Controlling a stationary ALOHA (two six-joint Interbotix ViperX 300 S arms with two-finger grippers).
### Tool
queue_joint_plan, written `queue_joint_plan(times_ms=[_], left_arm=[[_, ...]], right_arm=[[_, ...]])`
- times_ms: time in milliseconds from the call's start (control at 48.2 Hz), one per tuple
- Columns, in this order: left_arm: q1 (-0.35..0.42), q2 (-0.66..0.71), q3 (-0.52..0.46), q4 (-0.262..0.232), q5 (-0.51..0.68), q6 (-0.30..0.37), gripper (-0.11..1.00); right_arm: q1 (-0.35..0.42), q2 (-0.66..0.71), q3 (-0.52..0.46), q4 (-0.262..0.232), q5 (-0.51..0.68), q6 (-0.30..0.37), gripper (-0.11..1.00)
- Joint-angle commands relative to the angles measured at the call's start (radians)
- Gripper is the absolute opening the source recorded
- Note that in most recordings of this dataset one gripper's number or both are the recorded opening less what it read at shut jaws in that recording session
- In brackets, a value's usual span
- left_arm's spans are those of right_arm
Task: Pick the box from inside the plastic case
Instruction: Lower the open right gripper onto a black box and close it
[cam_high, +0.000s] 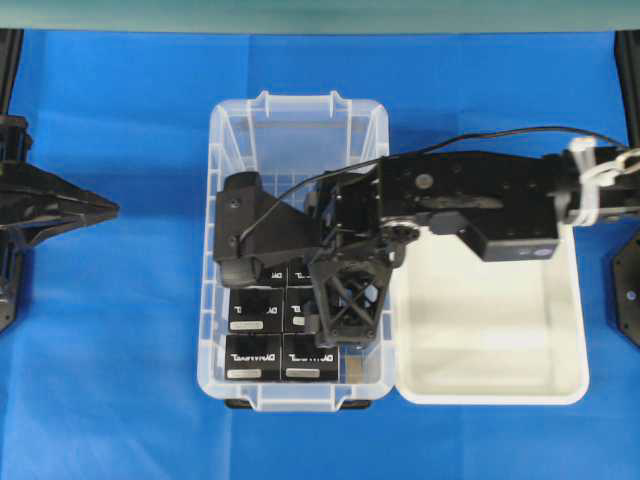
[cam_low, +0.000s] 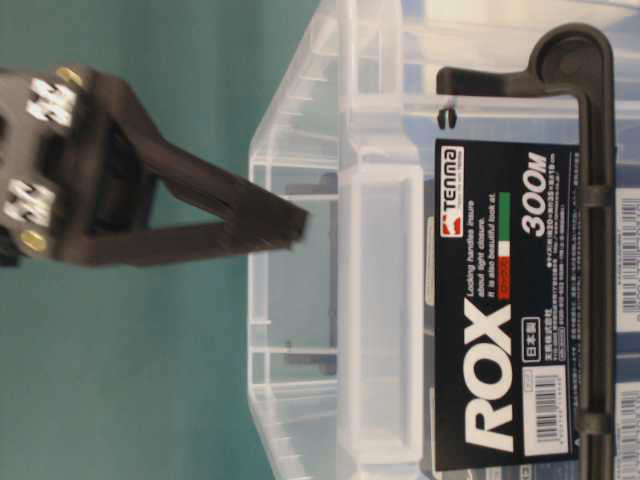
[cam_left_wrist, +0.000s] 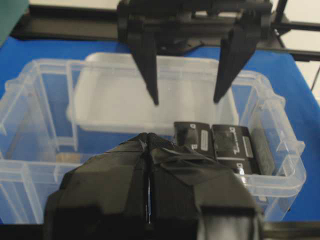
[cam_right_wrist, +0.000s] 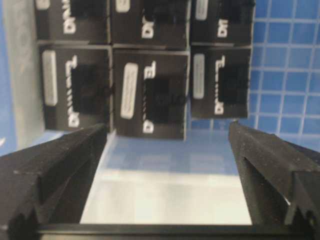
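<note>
Right gripper (cam_right_wrist: 165, 165) spread wide, poised over the plastic case (cam_high: 225, 130), empty. Just beyond its fingertips (cam_right_wrist: 60, 150), the box (cam_right_wrist: 149, 97) among identical cartons on the case's floor. Left gripper (cam_high: 105, 208) pressed together, well outside the case.

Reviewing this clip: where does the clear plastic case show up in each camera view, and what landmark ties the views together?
Overhead exterior: plastic case at centre, left of the white tray.
Table-level exterior: fills the right half, its ROX label facing the camera.
Left wrist: spans the middle of the frame, beyond the shut left gripper.
Right wrist: the black boxes inside it show, above the open right gripper.
Shared landmark: the black boxes inside, except at table level.
</note>
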Motion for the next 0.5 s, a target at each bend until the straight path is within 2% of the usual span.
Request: queue_joint_plan(times_ms=[0,477], left_arm=[[0.002,0.005,-0.028,0.002,-0.005,-0.003,-0.05],[0.002,-0.002,-0.028,0.000,-0.003,-0.003,-0.05]], right_arm=[[-0.005,0.014,-0.005,0.005,-0.020,-0.002,0.99],[0.011,0.063,0.021,0.028,-0.089,-0.002,0.99]])
